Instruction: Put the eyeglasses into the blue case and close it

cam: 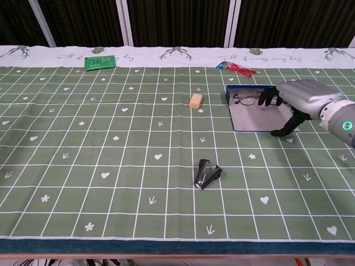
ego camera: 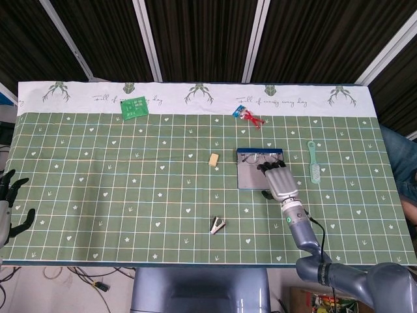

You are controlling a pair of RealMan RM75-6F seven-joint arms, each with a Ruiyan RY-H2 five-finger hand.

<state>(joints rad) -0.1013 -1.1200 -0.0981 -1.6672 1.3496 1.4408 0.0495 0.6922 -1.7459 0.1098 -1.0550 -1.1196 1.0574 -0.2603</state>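
Observation:
The blue case [ego camera: 251,175] [cam: 249,117] lies open right of the table's centre, its grey flap flat toward me. The eyeglasses [ego camera: 257,157] [cam: 248,99] lie in its far blue part. My right hand [ego camera: 279,182] [cam: 302,98] hovers over the case's right side. Its fingertips [cam: 268,98] cover the right lens, and the thumb [cam: 282,131] points down at the flap's near right corner. It holds nothing that I can see. My left hand [ego camera: 8,203] hangs at the far left over the table edge, fingers apart and empty.
A black staple remover [ego camera: 217,225] [cam: 207,173] lies near the front centre. A tan eraser [ego camera: 214,158] [cam: 194,101] sits left of the case. A red toy [ego camera: 247,116] [cam: 238,68] and a green board [ego camera: 134,107] [cam: 100,61] lie at the back. A green comb [ego camera: 314,162] lies right of the case.

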